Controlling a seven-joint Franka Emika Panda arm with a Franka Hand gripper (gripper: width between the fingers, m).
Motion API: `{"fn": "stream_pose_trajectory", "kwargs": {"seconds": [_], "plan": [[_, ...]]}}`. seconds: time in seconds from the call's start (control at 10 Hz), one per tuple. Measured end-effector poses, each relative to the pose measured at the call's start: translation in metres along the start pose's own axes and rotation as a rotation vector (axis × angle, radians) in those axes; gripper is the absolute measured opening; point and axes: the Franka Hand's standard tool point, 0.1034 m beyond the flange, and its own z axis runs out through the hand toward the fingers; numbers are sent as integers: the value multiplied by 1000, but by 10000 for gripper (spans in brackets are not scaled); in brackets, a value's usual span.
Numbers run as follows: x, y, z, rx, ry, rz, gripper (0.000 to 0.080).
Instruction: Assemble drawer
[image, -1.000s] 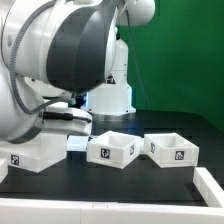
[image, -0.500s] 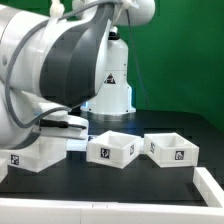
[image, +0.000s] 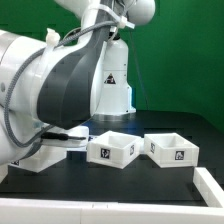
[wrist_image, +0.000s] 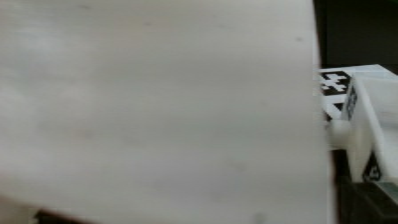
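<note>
Two shallow white trays with tags stand on the black table, one in the middle and one to the exterior view's right. The large white housing lies at the exterior view's left, mostly hidden behind the arm. The gripper itself is hidden behind the arm in the exterior view. In the wrist view a plain white surface of the housing fills nearly the whole picture, very close. A tagged white part shows beside it. The jaws do not show clearly.
The arm's white base stands behind the trays before a green backdrop. A raised white border runs along the table's front and the exterior view's right side.
The arm's bulk has swung lower, covering more of the housing. The two trays have not moved.
</note>
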Motion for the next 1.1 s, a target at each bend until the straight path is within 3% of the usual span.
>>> {"fn": "stream_pose_trajectory", "kwargs": {"seconds": [0.1,0.3,0.4,0.5,0.6,0.9,1.1], "plan": [[0,0,0,0,0,0,649],[0,0,0,0,-1,0,410],[0,0,0,0,-1,0,410],[0,0,0,0,-1,0,217],[0,0,1,0,-3,0,84],[0,0,1,-1,-4,1,60],[-4,-7,-5,-18,41,-6,60]]}}
